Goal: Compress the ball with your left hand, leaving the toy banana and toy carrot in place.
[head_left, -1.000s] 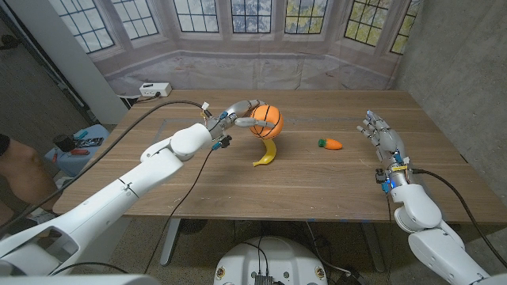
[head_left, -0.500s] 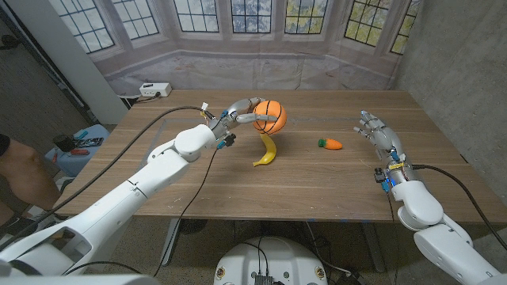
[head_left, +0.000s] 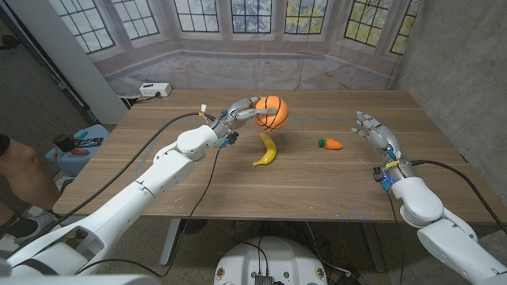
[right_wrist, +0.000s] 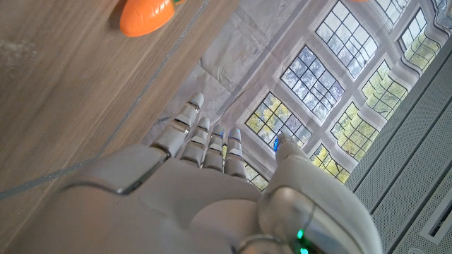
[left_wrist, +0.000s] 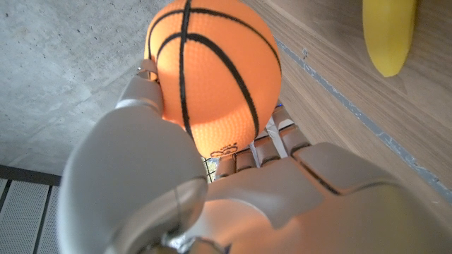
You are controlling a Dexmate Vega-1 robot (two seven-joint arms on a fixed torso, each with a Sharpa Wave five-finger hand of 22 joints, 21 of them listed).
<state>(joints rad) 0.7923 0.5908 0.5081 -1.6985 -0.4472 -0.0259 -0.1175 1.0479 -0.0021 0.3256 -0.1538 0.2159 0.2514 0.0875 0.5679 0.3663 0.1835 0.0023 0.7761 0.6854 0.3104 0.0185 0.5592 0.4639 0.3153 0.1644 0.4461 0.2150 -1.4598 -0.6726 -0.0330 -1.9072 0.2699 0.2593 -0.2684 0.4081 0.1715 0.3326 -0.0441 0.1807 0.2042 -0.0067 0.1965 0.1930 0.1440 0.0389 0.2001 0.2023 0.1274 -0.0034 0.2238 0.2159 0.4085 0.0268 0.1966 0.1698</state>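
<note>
The ball (head_left: 271, 112) is gripped in the left hand (head_left: 240, 111), held above the table (head_left: 333, 186) toward its far edge, thumb and fingers wrapped around it. The right hand (head_left: 375, 132) is held open, empty.

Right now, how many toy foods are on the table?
2. The toy banana lies near the table's middle, just below the ball held up by the left robot hand. The toy carrot lies toward the right robot hand.
</note>
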